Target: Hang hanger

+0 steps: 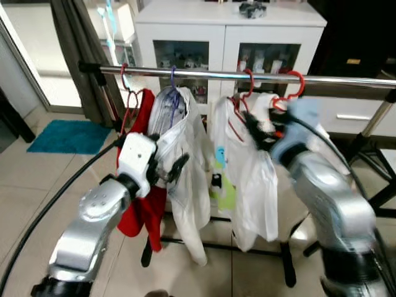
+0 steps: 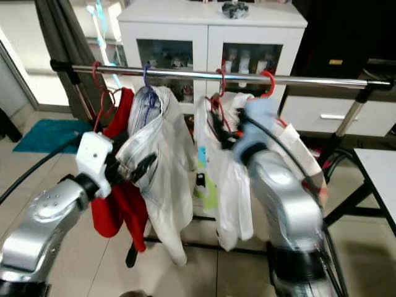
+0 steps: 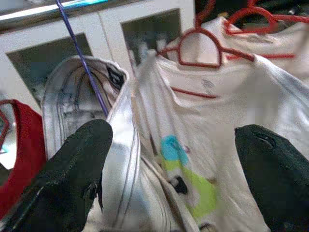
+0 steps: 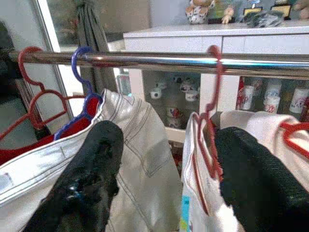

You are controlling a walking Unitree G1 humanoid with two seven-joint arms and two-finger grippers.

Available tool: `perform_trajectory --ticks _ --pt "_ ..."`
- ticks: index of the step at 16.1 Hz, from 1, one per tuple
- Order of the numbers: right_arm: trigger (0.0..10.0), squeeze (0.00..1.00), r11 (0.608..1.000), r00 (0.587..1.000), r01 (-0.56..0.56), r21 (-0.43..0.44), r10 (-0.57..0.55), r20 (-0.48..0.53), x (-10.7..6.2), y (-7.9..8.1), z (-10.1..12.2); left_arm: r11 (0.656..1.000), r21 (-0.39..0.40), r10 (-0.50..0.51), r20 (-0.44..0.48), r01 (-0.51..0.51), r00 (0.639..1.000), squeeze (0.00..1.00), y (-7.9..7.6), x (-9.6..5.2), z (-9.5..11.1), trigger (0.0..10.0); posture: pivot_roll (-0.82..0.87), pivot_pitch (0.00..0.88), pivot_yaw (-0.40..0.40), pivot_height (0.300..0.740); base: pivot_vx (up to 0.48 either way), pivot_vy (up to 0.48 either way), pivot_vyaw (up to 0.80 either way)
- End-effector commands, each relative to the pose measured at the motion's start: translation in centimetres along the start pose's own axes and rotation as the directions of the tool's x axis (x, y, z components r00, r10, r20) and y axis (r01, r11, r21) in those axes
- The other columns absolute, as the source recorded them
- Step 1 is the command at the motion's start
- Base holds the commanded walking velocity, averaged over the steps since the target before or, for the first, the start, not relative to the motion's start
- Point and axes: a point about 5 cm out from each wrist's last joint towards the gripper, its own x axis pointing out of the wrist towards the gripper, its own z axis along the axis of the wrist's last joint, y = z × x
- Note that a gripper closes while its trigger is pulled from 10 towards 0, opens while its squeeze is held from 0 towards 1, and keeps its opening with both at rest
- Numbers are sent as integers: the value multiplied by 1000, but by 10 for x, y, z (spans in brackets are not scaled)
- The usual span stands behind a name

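A silver rail [image 1: 210,75] carries several hangers. From the left hang a red hanger [image 1: 128,93] with a red garment [image 1: 143,213], a purple hanger [image 4: 81,72] with white trousers [image 1: 189,185], and a red hanger [image 4: 211,116] with a white printed T-shirt [image 1: 247,185]. Another red hanger [image 1: 292,86] is hooked further right. My left gripper [image 1: 173,168] is open at the trousers' front, fingers spread wide in its wrist view [image 3: 174,140]. My right gripper [image 1: 257,133], blurred, is raised at the T-shirt's collar. It is open [image 4: 166,137], and the red hanger's neck lies against one finger.
A white glass-door cabinet [image 1: 229,25] stands behind the rack. A dark curtain [image 1: 77,49] hangs at the back left, with a teal mat [image 1: 65,137] on the tiled floor. The rack's black legs [image 1: 286,260] spread below. A table corner [image 2: 378,179] is at the right.
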Motion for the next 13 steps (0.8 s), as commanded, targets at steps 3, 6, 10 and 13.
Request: perform_trajectory --ticks 3,6,10,13 --pt "10000 1000 996 997 76 -48 -77 -30 36 -7 0 993 6 -115 4 115 993 0 -1 -5 3 10000 79 0 55 740 0 0 0" --pt "10000 0 969 971 190 -158 -210 -116 61 -21 2 983 2 -183 -15 183 983 0 -2 -9 3 10000 94 0 46 740 0 0 0" --pt "10000 0 963 958 194 -184 -226 -174 77 -30 -3 967 -10 -255 -28 255 966 0 -5 -18 2 10000 90 0 43 740 0 0 0" --pt "2392 0 974 955 156 -164 -191 -226 87 -33 -9 960 -2 -279 -39 279 960 0 -7 -18 0 10000 83 0 53 740 0 0 0"
